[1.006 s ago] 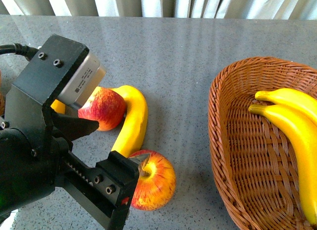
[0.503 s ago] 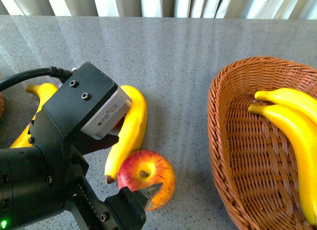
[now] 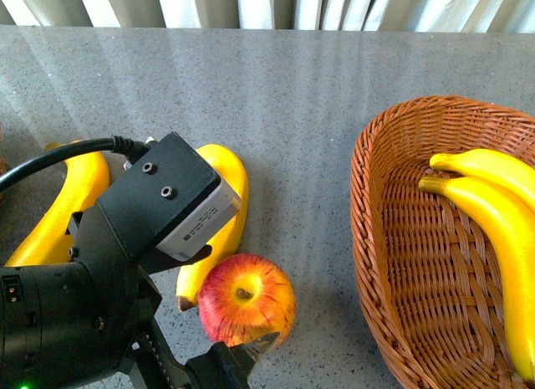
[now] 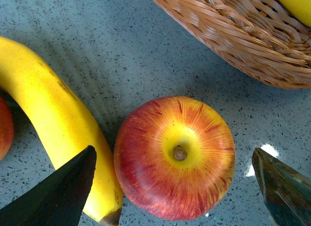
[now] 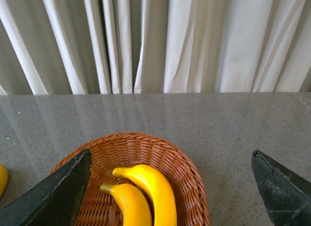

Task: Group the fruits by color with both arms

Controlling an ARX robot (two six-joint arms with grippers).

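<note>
banana (image 3: 71,205) far left on desk (image 3: 318,96), left tool (image 4: 173,157) spread wide, fingers (image 4: 63,192) either side of apple (image 3: 247,299) without touching, apple on desk stem up, second banana (image 3: 224,238) just beside it, basket (image 3: 384,263) right holding two bananas (image 3: 493,213), right tool (image 5: 171,158) wide open, facing basket

Black boxy left arm (image 3: 75,322); silver labelled module (image 3: 201,220), screws (image 3: 148,166), dark cable (image 3: 75,145), perhaps a green light (image 3: 18,386); pointed dark jaws.
</note>
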